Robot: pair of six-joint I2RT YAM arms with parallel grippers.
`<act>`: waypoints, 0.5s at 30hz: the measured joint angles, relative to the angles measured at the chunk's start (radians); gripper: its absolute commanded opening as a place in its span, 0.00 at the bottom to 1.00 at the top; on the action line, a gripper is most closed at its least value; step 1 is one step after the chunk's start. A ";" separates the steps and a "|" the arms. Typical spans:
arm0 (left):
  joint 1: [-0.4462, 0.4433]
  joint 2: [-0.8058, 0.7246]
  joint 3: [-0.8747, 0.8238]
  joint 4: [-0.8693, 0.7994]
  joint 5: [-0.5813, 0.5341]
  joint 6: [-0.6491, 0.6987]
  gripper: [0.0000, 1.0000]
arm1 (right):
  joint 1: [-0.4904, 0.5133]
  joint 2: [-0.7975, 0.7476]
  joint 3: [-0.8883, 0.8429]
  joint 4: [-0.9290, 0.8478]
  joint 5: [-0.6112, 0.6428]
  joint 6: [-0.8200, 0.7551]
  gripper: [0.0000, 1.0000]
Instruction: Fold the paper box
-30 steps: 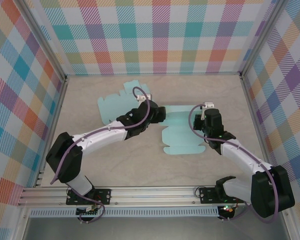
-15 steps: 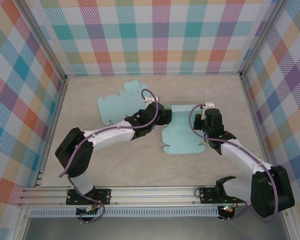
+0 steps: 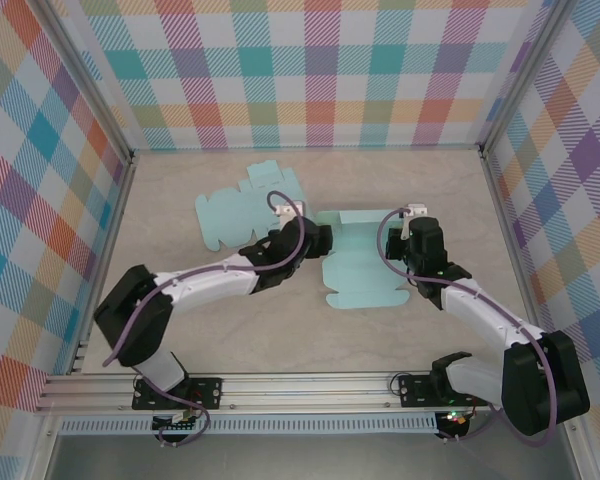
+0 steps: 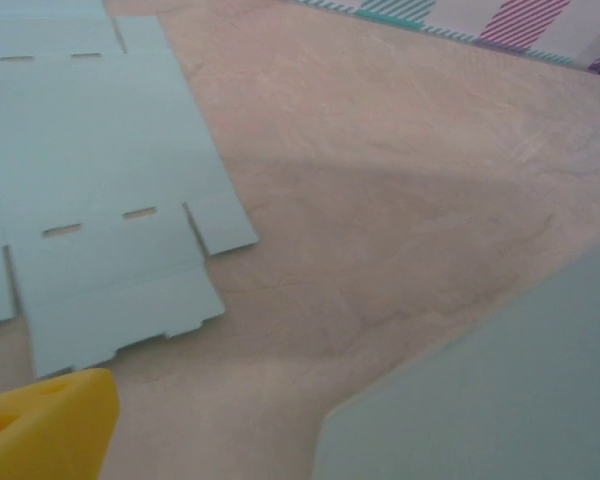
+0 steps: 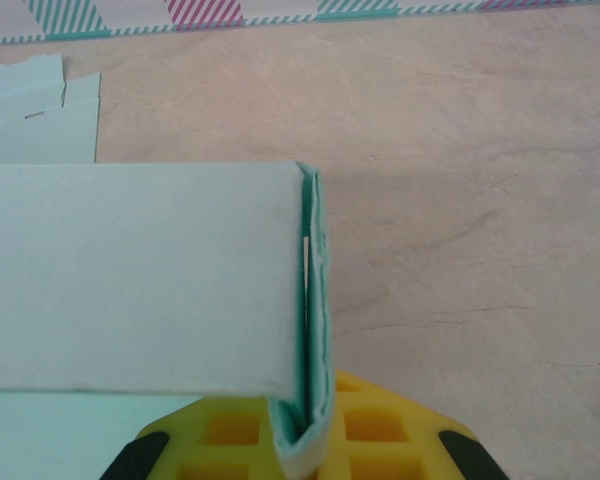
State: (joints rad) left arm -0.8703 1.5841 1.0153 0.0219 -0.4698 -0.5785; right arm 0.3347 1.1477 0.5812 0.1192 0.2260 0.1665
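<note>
The right arm's jaws pinch a folded-up flap (image 5: 130, 280) of the paper box (image 3: 365, 270) at mid-table (image 3: 430, 180), likely anchoring it. The left arm's jaws sit at its left edge, probably to fold that side; they are wide open.

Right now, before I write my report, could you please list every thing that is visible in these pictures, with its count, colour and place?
flat paper sheet: one, pale teal, far left of the table, lying alone
part-folded paper sheet: one, pale teal, middle of the table, one edge turned up
table: one, beige, under everything
walls: three, checked in many colours, around the table
metal frame: one, silver, near edge
left arm: one, white and black, at the part-folded sheet's left edge, jaws open
right arm: one, white and black, jaws shut on the turned-up edge
</note>
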 measured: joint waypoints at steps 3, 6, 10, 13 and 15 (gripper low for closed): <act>0.000 -0.106 -0.098 -0.015 0.002 -0.046 0.86 | 0.000 0.001 0.000 0.000 -0.001 0.000 0.00; -0.004 -0.186 -0.180 -0.021 0.024 -0.101 0.73 | 0.000 0.001 0.000 0.000 -0.003 0.000 0.00; -0.027 -0.198 -0.224 -0.017 0.084 -0.142 0.64 | 0.000 0.001 0.000 0.000 -0.003 0.000 0.00; -0.060 -0.169 -0.225 0.021 0.127 -0.148 0.64 | 0.000 0.002 0.000 0.000 -0.003 0.000 0.00; -0.077 -0.132 -0.217 0.053 0.156 -0.148 0.66 | 0.000 0.002 0.000 0.000 -0.004 0.000 0.00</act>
State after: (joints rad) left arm -0.9478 1.4521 0.7979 0.0750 -0.3138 -0.7269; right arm 0.3347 1.1492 0.5812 0.1192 0.2222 0.1665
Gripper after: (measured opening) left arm 0.646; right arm 0.092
